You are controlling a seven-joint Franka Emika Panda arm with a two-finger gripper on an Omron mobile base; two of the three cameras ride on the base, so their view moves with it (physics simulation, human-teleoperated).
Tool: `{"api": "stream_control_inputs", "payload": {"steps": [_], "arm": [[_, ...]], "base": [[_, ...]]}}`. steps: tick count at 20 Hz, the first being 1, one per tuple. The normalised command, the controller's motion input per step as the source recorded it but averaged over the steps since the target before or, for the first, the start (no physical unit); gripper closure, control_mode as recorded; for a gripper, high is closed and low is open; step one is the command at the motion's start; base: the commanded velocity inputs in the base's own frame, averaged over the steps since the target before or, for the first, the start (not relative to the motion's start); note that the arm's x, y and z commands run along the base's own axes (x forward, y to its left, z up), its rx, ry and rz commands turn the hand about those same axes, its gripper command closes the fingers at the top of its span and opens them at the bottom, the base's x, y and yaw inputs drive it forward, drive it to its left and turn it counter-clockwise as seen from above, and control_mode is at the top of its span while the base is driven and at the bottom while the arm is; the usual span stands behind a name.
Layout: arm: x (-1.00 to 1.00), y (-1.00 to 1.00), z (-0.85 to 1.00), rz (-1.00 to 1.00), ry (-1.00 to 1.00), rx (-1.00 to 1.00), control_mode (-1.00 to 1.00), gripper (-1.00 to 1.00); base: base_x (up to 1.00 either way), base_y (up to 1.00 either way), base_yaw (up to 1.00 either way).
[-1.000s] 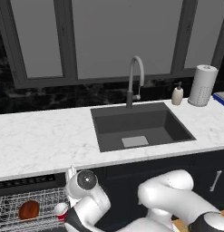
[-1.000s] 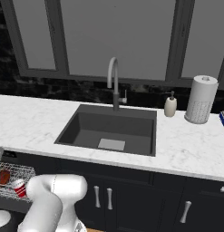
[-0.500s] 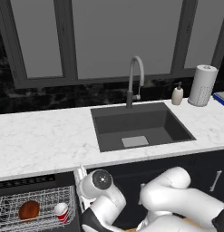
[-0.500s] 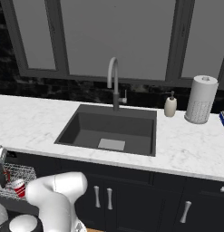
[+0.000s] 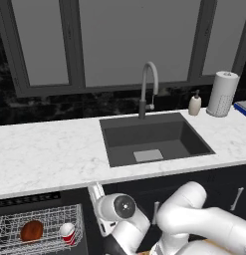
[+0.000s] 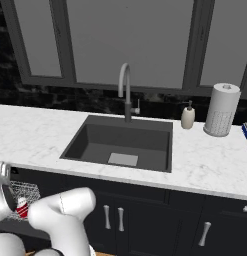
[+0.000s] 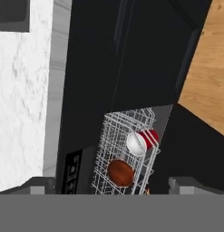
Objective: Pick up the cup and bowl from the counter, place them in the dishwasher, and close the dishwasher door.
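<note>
Item: cup and bowl, side by side in dishwasher rack; loaded, we judge. Gripper fingers apart, empty. We judge door closing remains.

The dishwasher rack runs off the left base view's bottom-left corner; the arm is just to its right.

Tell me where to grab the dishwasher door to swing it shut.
Take the dishwasher door by its free edge, the one bordering the wooden floor, coming from outside and underneath. It lies folded down beyond the wire rack holding the cup and bowl. No handle shows on its upturned face, so the edge is probably the reachable part to lift.
</note>
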Motion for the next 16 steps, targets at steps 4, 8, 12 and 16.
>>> {"api": "stream_control_inputs", "payload": {"steps": [4, 8, 12, 16], "arm": [[-0.43, 0.15, 0.03, 0.0, -0.06, 0.0, -1.0, -1.0], [-0.37, 0.14, 0.0, 0.0, -0.01, 0.0, -1.0, -1.0], [-0.46, 0.11, 0.0, 0.0, -0.01, 0.0, -1.0, -1.0], [-0.26, 0.37, 0.0, 0.0, -0.01, 0.0, -1.0, -1.0]], "base": [[0.0, 0.0, 0.0], [0.0, 0.0, 0.0], [0.0, 0.0, 0.0], [0.0, 0.0, 0.0]]}}
